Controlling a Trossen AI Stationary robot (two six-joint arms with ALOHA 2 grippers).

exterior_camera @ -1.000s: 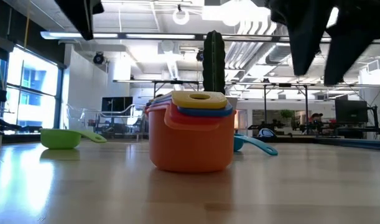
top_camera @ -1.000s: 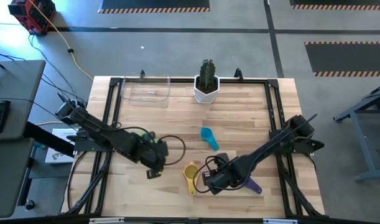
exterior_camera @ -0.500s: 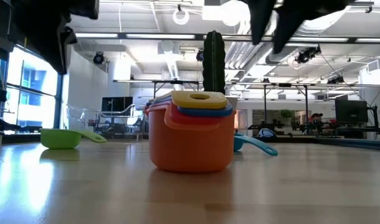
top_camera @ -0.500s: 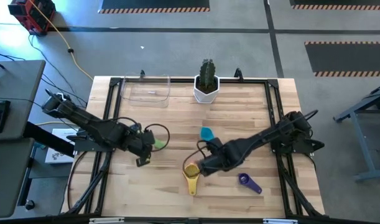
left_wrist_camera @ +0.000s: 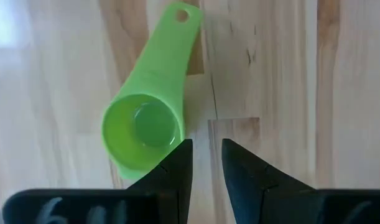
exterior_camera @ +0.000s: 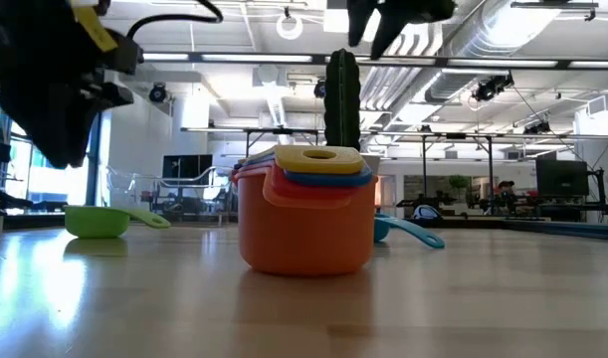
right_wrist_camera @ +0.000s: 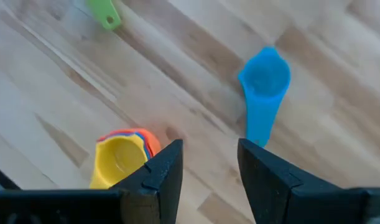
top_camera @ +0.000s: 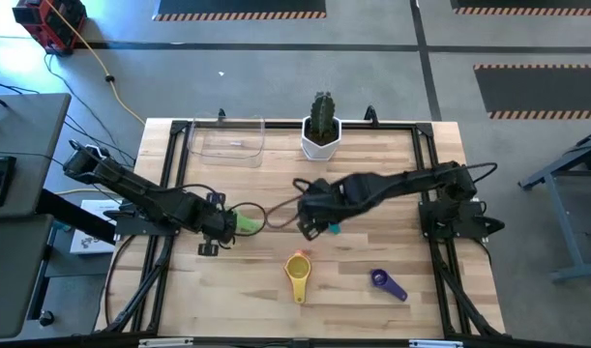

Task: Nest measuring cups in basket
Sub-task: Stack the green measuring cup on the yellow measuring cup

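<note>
Green measuring cup (left_wrist_camera: 146, 127) beneath left fingers (left_wrist_camera: 177, 171), seemingly unheld.

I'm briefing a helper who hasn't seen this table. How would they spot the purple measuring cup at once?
Start at the white cactus pot at the table's far edge, then go to the near right part of the table. The purple measuring cup lies there alone, right of the yellow-topped cup stack. It is the only purple cup, and the smallest.

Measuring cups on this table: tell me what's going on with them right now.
Neither gripper holds anything. The left gripper hovers by the green cup, fingers slightly apart. The right gripper, open, is above the teal cup. A nested stack and the purple cup sit on the table; the basket holds no cups.
</note>
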